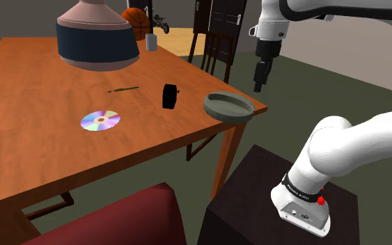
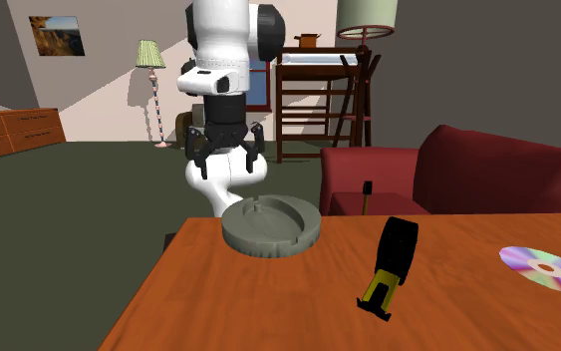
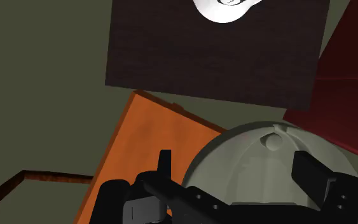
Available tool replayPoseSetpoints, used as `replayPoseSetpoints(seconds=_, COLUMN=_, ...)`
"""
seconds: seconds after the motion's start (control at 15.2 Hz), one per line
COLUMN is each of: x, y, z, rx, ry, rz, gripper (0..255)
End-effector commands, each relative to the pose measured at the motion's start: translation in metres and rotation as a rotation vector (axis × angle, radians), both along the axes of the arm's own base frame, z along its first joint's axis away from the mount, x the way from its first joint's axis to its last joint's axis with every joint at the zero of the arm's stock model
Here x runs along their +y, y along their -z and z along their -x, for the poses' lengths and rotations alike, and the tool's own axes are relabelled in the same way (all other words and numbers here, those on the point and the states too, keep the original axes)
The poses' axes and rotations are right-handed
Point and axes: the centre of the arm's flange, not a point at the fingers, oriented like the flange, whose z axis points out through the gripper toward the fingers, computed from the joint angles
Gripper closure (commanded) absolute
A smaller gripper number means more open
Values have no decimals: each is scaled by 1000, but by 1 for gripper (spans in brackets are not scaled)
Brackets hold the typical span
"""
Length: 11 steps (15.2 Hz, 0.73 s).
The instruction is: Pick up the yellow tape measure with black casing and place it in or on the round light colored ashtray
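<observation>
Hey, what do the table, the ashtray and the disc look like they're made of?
The table looks like wood: orange-brown, faint grain, smooth satin finish. The ashtray is matte grey and untextured, perhaps stone or ceramic; unclear. The disc looks like glossy plastic, given its rainbow sheen.

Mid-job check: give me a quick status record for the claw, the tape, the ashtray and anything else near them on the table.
ashtray: empty, at the table corner
claw: open, empty, in the air above the ashtray
tape: on the table between ashtray and CD, touching neither, not held
CD: flat on the table
task state: tape not yet picked up
</observation>
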Motion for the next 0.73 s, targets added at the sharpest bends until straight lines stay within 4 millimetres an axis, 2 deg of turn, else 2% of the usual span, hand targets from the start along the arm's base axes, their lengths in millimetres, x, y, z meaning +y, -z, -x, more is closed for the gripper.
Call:
replayPoseSetpoints(seconds=0.0, x=0, y=0, z=0, rx=0, ry=0, rz=0, gripper=0)
replayPoseSetpoints(seconds=0.33, x=56, y=3, z=-30, rx=-48, ry=155, rz=24, gripper=0)
replayPoseSetpoints(seconds=0.66, x=106, y=7, z=-69, rx=-96, ry=310, rz=48, gripper=0)
